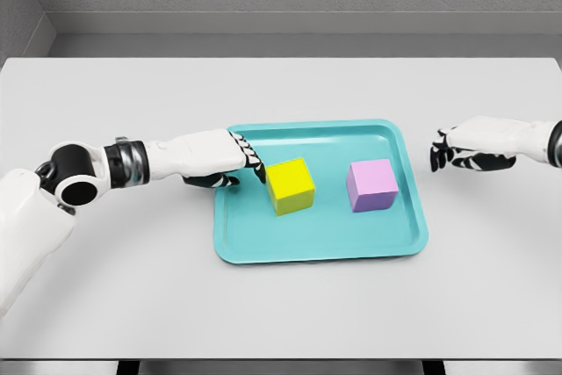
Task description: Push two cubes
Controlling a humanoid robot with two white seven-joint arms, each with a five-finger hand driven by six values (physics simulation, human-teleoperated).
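Holding nothing; yellow cube (291, 186), purple cube (372, 185), teal tray (316, 248)

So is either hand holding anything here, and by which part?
Nothing is held. The left hand has its fingertips at the yellow cube, not gripping. The right hand hovers outside the tray.

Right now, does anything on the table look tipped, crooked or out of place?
Nothing stands out. The yellow cube and purple cube sit flat, apart, inside the tray, which lies level on the table. The left hand reaches over the tray's left rim by the yellow cube; the right hand is outside the right rim.
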